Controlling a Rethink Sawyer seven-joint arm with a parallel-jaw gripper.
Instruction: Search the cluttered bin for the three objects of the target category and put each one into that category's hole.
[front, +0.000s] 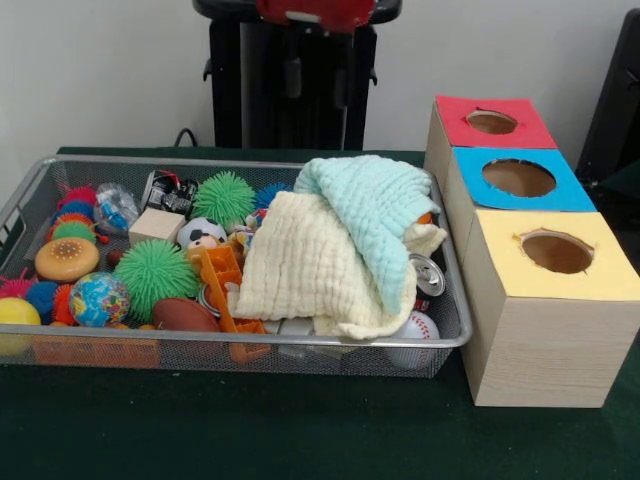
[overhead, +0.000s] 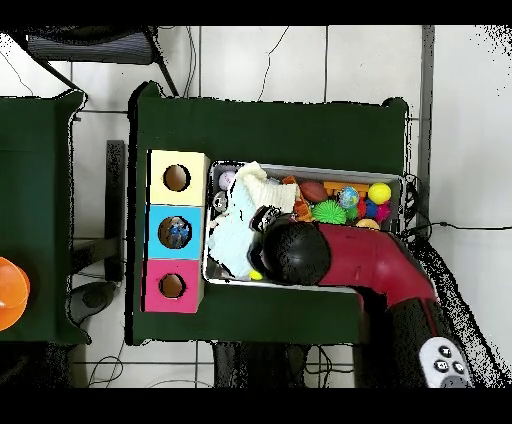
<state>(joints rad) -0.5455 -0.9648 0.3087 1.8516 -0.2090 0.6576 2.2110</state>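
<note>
The wire-mesh bin sits on the dark green table, full of toys; it also shows in the overhead view. A mint cloth and a cream cloth lie heaped over its right half. Loose in it are two green spiky balls, a globe ball, a brown football, a baseball, a can, an orange plastic toy and a wooden block. The red arm reaches over the bin's edge nearest the robot's base. Its black end hides the gripper.
Three wooden boxes with round holes stand beside the bin: red top, blue top, yellow top. In the overhead view something shows inside the blue box's hole. The black pedestal stands behind the bin.
</note>
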